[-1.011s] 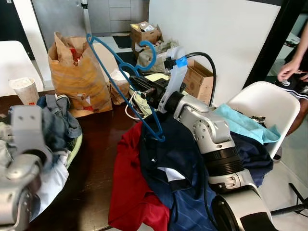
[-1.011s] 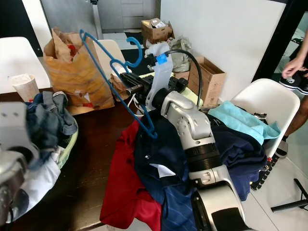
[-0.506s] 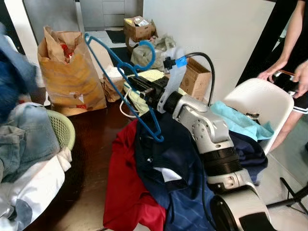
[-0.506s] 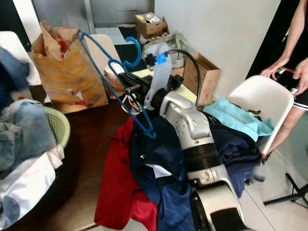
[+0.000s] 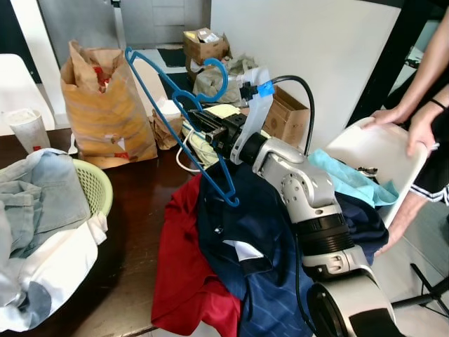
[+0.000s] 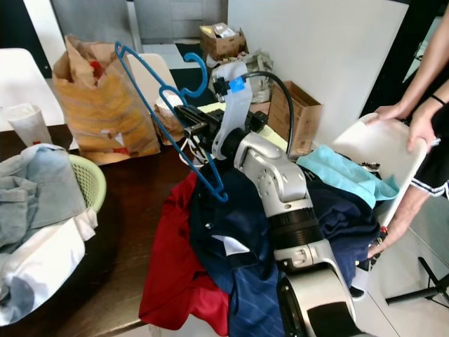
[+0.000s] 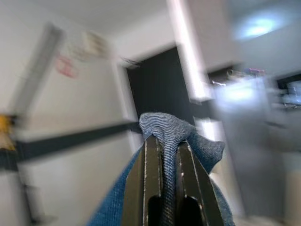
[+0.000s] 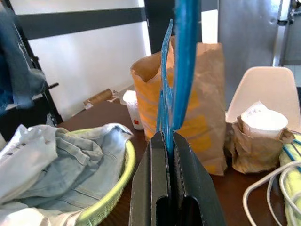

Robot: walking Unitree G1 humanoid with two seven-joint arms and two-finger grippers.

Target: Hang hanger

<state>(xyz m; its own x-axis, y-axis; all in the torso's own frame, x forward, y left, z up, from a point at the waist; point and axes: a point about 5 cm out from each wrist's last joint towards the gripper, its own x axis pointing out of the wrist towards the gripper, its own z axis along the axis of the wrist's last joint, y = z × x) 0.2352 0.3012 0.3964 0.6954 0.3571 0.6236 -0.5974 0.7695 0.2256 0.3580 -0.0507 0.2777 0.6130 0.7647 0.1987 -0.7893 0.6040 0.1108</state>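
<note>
Above the counter's far edge, the right gripper (image 5: 198, 121) is holding the blue hanger (image 5: 184, 119), jaws clamped narrow on it below the hook, long axis slanting from upper left down toward the navy shirt (image 5: 247, 232). The left gripper (image 7: 165, 155) is pinching denim cloth (image 7: 181, 136), jaws nearly closed.

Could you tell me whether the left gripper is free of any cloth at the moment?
No, in the left wrist view the left gripper is shut on a fold of blue denim cloth pinched between its black fingers.
</note>
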